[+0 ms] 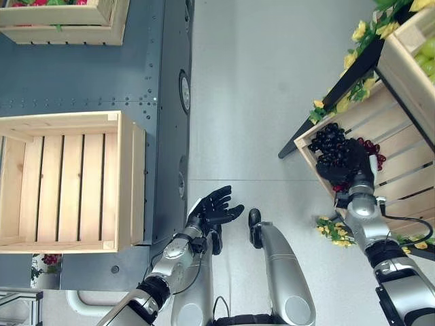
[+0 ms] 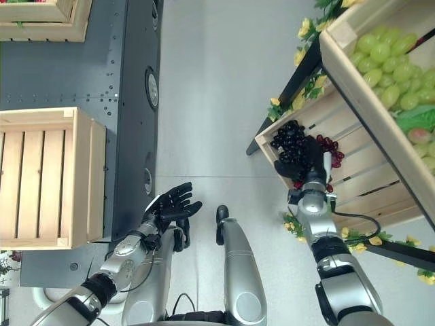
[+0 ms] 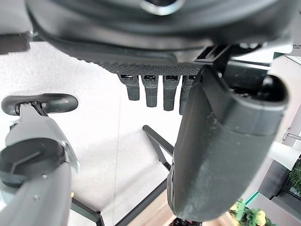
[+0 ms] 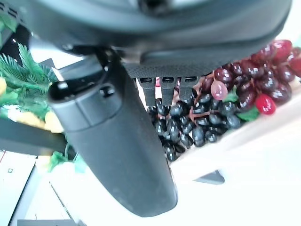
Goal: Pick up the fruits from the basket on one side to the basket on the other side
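The right hand reaches into the lower crate of the stand on the robot's right, lying over a bunch of black grapes. In the right wrist view its fingers come down straight over the black grapes, thumb alongside; no closed grip on them shows. Red grapes lie just beside the black ones in the same crate. Green grapes fill the upper crate, with yellow flowers along the stand's edges.

The left hand hangs over the floor with fingers spread and holds nothing. An empty slatted crate sits on the dark platform at the robot's left. No legible writing shows.
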Available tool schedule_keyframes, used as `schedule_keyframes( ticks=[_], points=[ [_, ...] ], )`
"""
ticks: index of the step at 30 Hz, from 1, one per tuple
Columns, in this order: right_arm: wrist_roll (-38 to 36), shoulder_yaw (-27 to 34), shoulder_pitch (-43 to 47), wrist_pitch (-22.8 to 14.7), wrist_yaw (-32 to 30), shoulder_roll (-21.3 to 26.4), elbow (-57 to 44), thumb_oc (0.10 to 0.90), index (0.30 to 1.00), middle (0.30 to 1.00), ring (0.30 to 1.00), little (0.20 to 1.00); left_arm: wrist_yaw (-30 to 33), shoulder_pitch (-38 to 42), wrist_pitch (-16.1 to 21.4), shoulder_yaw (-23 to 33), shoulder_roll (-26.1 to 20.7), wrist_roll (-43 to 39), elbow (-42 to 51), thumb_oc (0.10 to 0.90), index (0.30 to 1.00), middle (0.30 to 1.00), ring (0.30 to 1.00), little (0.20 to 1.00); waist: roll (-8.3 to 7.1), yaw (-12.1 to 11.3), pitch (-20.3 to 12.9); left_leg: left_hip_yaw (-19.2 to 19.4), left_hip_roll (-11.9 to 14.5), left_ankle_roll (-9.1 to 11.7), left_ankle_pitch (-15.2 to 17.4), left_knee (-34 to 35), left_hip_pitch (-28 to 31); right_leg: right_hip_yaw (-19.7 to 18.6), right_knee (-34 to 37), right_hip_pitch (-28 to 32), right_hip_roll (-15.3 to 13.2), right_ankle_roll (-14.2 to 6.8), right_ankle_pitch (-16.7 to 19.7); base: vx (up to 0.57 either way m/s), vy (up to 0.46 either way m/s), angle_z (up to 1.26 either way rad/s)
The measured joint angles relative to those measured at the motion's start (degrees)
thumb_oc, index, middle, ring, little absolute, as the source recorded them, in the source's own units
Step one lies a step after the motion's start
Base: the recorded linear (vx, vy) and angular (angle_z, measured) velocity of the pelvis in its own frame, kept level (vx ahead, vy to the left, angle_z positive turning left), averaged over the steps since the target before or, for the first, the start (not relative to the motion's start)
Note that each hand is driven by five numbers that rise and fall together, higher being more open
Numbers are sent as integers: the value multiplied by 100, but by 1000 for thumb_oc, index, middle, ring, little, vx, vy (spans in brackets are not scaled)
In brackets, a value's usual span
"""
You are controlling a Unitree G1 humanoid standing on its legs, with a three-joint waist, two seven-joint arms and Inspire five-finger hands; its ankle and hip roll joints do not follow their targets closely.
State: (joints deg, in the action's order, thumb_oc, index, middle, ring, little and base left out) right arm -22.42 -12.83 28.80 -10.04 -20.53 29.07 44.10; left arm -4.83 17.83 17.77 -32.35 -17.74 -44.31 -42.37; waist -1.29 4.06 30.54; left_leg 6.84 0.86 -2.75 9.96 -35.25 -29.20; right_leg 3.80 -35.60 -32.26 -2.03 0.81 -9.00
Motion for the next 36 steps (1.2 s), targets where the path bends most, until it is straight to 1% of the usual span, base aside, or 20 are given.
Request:
schedule_keyframes(
  ticks=[1,3,5,7,8,10,11,12,14,15,17,18,19,20,21,25,27,31,34,36],
  points=[
    [0,-3,-13,-31,47,-20,3,800,900,900,900,900,-1,0,0,3,7,96,-34,800,900,900,900,900,-2,1,-4,33,-13,19,-48,187,161,-2,144,142,1,-51,36,0,0,0],
    [8,-8,-12,-82,69,-53,6,800,900,900,900,900,6,7,-6,11,31,154,-121,800,900,900,900,900,-3,-6,-6,48,-21,51,-129,450,380,2,367,340,2,-47,97,0,0,0],
    [209,-104,-14,-146,69,-65,8,800,900,900,900,900,32,-11,-46,9,60,207,-179,800,900,900,900,900,-4,1,-13,54,-57,57,-219,811,726,3,628,648,1,-51,146,27,-7,1],
    [201,-147,-25,-176,95,-113,33,800,900,900,900,900,45,7,-89,34,194,364,-512,800,900,900,900,900,-3,-14,-24,47,-81,65,-358,1292,1173,5,992,1046,6,-67,233,70,-16,1],
    [180,-151,-60,-177,140,-191,77,800,900,900,900,900,63,-9,-152,61,273,434,-686,800,900,900,900,900,3,-10,-115,52,-90,72,-469,1608,1431,7,1262,1271,21,-79,301,90,-25,-3],
    [168,-120,-199,-294,204,-404,244,800,900,900,900,900,71,-152,-207,144,404,645,-972,800,900,900,900,900,24,-26,-421,24,-94,77,-615,2095,1724,5,1694,1534,63,-98,417,98,-28,-3],
    [170,-126,-251,-297,227,-454,276,800,900,900,900,900,72,-187,-220,131,420,665,-1012,800,900,900,900,900,27,-25,-509,20,-93,75,-644,2200,1778,9,1780,1580,65,-100,433,149,-37,-1],
    [168,-133,-386,-299,271,-561,347,800,900,900,900,900,74,-313,-228,125,452,776,-1112,800,900,900,900,900,46,-31,-712,15,-98,82,-713,2429,1933,14,1971,1722,83,-112,474,161,-36,2],
    [171,-155,-642,-318,361,-726,437,800,900,900,900,900,78,-511,-236,144,547,921,-1285,800,900,900,900,900,96,-38,-909,-9,-89,89,-832,2892,2393,38,2417,2184,123,-128,572,168,-38,3],
    [176,-176,-749,-341,392,-781,470,800,900,900,900,900,90,-597,-238,149,568,995,-1316,800,900,900,900,900,103,-37,-1022,-13,-84,86,-859,3034,2498,43,2546,2278,135,-131,592,130,-32,2],
    [178,-393,-1230,-401,485,-966,527,800,900,900,900,900,89,-940,-236,166,619,1180,-1427,800,900,900,900,900,127,-46,-1550,-31,-75,91,-935,3385,2741,99,2925,2554,169,-158,649,113,-30,8],
    [179,-465,-1430,-439,512,-1079,589,800,900,900,900,900,92,-1028,-236,183,651,1281,-1583,800,900,900,900,900,130,-51,-1705,-26,-67,95,-941,3521,2921,105,3132,2767,192,-166,687,91,-30,6],
    [179,-517,-1495,-441,542,-1127,641,800,900,900,900,900,93,-1082,-234,182,656,1319,-1630,800,900,900,900,900,130,-51,-1795,-27,-65,95,-941,3562,2970,104,3188,2823,198,-170,692,97,-34,1],
    [183,-602,-1646,-460,625,-1228,754,800,900,900,900,900,94,-1169,-233,179,666,1336,-1771,800,900,900,900,900,133,-54,-2007,-31,-67,93,-940,3645,3028,106,3304,2898,206,-185,702,109,-37,0],
    [182,-628,-1760,-469,702,-1314,818,800,900,900,900,900,94,-1188,-232,202,682,1405,-1944,800,900,900,900,900,139,-72,-2114,-29,-65,87,-949,3735,3108,105,3455,3002,217,-192,756,86,-29,0],
    [186,-787,-2089,-517,1112,-1432,1009,800,900,900,900,900,125,-1359,-248,497,713,1557,-2331,800,900,900,900,900,153,-86,-2422,-24,-79,76,-966,3898,3269,94,3871,3276,229,-218,906,51,-35,-2],
    [209,-829,-2259,-571,1419,-1438,1133,800,900,900,900,900,143,-1381,-278,716,720,1678,-2534,800,900,900,900,900,152,-182,-2605,-31,-87,70,-989,3976,3285,90,4024,3322,231,-223,975,34,-52,0],
    [264,-919,-2372,-577,1716,-1449,1314,800,900,900,900,900,168,-1429,-318,932,697,1770,-2586,800,900,900,900,900,154,-214,-2691,-77,-94,67,-994,3986,3335,113,4063,3404,229,-226,985,34,-31,4],
    [301,-988,-2481,-578,1899,-1480,1385,800,900,900,900,900,154,-1576,-320,973,700,1836,-2588,800,900,900,900,900,153,-210,-2835,-136,-94,73,-1006,4005,3342,140,4065,3417,231,-218,980,44,-9,7],
    [302,-986,-2557,-578,2028,-1556,1463,800,900,900,900,900,115,-1628,-317,984,709,1879,-2592,800,900,900,900,900,154,-213,-2861,-173,-94,74,-1017,4007,3376,155,4066,3470,233,-214,977,67,6,8]
  ],
)
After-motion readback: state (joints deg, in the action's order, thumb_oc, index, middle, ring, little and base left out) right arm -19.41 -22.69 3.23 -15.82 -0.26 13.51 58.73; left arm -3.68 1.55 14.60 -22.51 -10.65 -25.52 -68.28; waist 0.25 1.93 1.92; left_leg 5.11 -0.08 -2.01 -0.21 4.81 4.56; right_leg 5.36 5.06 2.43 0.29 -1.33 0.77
